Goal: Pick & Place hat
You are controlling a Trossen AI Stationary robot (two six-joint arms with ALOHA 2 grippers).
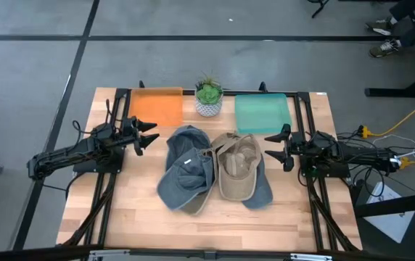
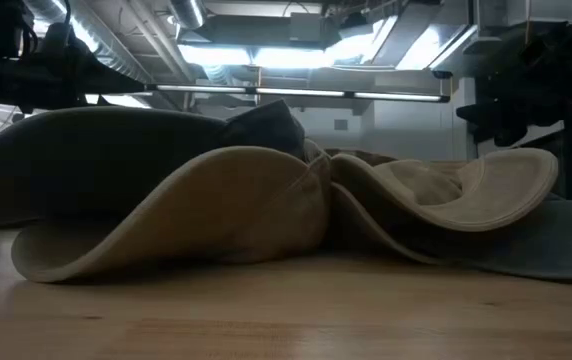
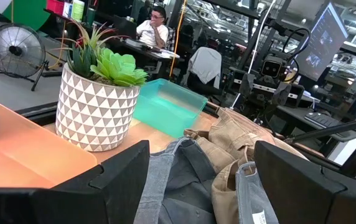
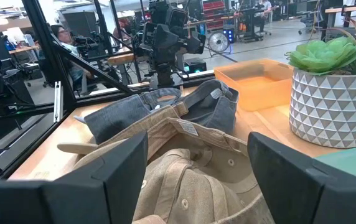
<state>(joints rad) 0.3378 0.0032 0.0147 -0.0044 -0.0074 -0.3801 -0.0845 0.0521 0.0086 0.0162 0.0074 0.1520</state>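
Observation:
Several caps lie in a pile at the table's middle: a blue-grey cap (image 1: 186,174) on the left, right side up, and a tan cap (image 1: 238,170) on the right, partly over another blue-grey cap (image 1: 263,190). The pile also shows in the low view (image 2: 266,210). My left gripper (image 1: 148,135) is open, just left of the blue-grey cap (image 3: 184,180). My right gripper (image 1: 278,148) is open, just right of the tan cap (image 4: 190,180). Neither touches a cap.
An orange tray (image 1: 156,106) stands at the far left, a teal tray (image 1: 263,114) at the far right, and a potted succulent (image 1: 208,97) between them. Bare wood lies toward the table's near edge (image 1: 207,225). People sit in the room beyond.

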